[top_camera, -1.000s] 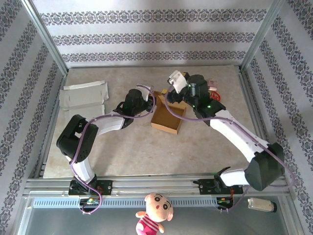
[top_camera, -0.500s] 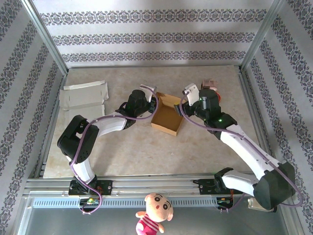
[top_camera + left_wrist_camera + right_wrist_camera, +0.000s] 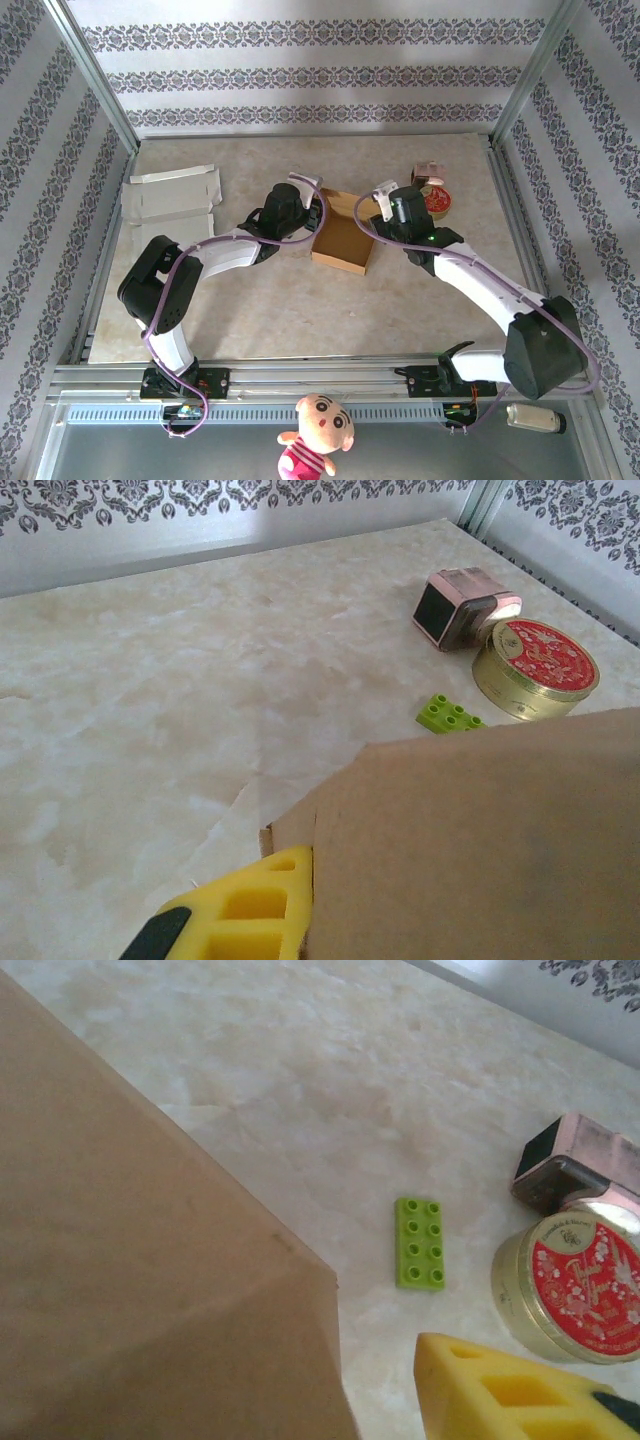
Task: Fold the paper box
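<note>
The brown paper box (image 3: 342,233) lies as an open tray at the table's middle. My left gripper (image 3: 308,211) is at its left wall. In the left wrist view one yellow finger (image 3: 240,900) presses flat against the outside of that cardboard wall (image 3: 480,840), and the other finger is hidden behind it, so the gripper is shut on the wall. My right gripper (image 3: 384,198) is at the box's far right corner. There, a yellow finger (image 3: 500,1385) stands a small gap away from the box's brown wall (image 3: 150,1290). Its other finger is hidden.
A green brick (image 3: 420,1243), a round red-lidded tin (image 3: 436,199) and a small pink box (image 3: 428,174) sit just right of the paper box. A flat white cardboard sheet (image 3: 172,197) lies at the far left. A plush doll (image 3: 315,432) sits below the table's front rail.
My right arm swung out to the right, then came back and down to the box's right corner, its jaws narrowing. My left gripper kept its hold on the left wall.
</note>
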